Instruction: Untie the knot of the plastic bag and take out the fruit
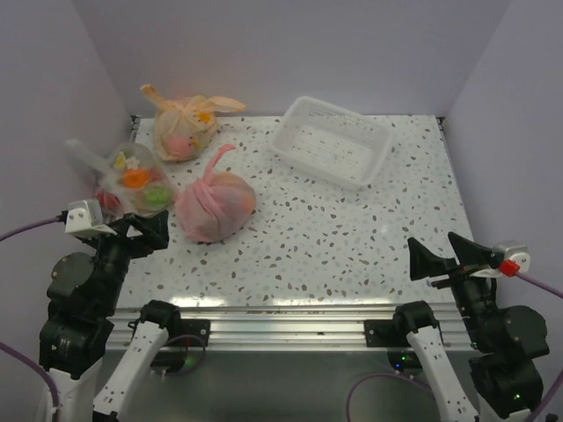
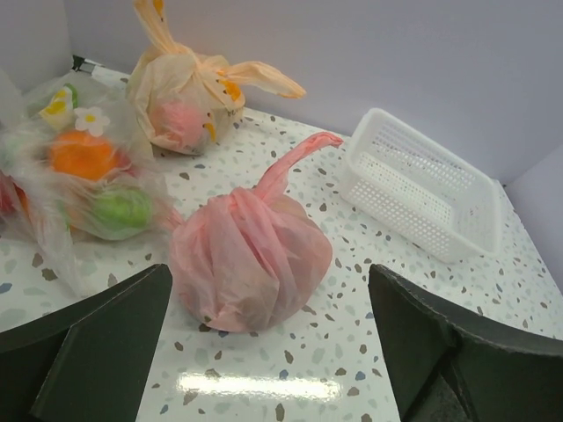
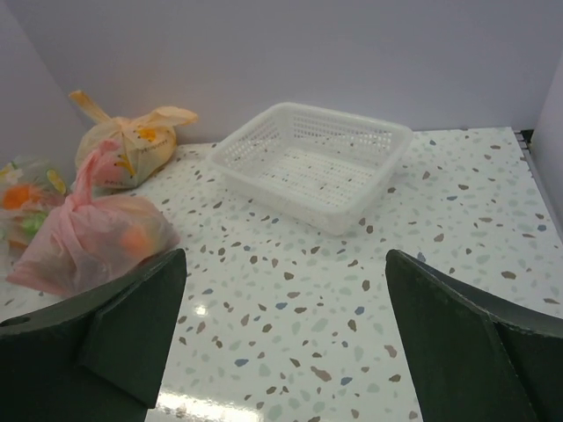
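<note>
The peach-orange plastic bag [image 1: 183, 130] sits tied at the far left of the table; it also shows in the left wrist view [image 2: 180, 104] and the right wrist view [image 3: 129, 149]. Its knot [image 1: 195, 107] sits on top with two tails sticking out sideways. Fruit shows only as pink and orange blurs through the bag. My left gripper [image 1: 145, 230] is open and empty at the near left, just short of the pink bag. My right gripper [image 1: 438, 258] is open and empty at the near right, far from the bags.
A pink bag [image 1: 214, 204] with a long twisted tail lies in front of my left gripper. A clear flower-print bag [image 1: 132, 183] with fruit sits at the left edge. A white perforated basket [image 1: 332, 141] stands at the back centre-right.
</note>
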Tool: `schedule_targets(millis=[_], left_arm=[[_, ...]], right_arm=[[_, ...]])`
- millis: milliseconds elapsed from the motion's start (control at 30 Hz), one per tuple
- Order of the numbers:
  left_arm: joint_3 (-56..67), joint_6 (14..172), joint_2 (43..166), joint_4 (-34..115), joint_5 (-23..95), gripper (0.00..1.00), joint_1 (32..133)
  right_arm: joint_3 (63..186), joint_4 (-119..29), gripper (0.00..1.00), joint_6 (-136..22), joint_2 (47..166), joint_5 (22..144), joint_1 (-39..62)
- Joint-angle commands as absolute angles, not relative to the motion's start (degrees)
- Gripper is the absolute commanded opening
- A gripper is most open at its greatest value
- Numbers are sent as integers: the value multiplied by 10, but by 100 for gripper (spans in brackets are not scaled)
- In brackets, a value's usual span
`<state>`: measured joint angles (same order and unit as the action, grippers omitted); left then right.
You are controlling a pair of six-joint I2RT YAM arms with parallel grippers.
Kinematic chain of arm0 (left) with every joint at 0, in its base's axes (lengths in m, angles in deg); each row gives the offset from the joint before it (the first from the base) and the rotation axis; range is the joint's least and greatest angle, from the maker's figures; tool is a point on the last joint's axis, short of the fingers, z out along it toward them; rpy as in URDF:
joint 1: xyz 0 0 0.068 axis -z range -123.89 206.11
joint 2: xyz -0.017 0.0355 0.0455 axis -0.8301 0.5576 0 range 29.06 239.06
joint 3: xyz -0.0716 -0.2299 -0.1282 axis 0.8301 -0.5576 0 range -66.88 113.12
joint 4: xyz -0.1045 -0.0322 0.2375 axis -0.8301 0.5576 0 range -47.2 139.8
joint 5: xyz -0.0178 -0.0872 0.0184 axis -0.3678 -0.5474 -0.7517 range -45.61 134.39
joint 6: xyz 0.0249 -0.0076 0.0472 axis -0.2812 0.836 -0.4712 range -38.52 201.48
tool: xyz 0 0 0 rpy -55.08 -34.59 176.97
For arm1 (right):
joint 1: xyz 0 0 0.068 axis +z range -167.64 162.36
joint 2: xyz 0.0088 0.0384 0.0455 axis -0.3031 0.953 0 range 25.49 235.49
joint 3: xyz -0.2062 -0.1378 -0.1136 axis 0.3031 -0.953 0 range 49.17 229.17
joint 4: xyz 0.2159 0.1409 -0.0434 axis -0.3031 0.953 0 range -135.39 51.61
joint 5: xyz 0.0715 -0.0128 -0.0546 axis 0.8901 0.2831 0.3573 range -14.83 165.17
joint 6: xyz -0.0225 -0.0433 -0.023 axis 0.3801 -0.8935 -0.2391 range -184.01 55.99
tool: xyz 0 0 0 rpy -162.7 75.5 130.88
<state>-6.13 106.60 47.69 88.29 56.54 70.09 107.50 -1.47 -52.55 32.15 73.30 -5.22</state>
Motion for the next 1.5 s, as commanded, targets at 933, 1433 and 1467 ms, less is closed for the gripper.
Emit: schedule_targets(millis=[933,1433,1467], left_arm=[[145,1097,1160,438,595,100,589],[373,1037,1531,427,640,100,531],[378,1038,1542,427,640,100,529]], right_arm=[[1006,-90,99,-478,347,825,-39],[994,-90,99,-485,382,866,-38],[994,-87,99,-485,385,863,-37]])
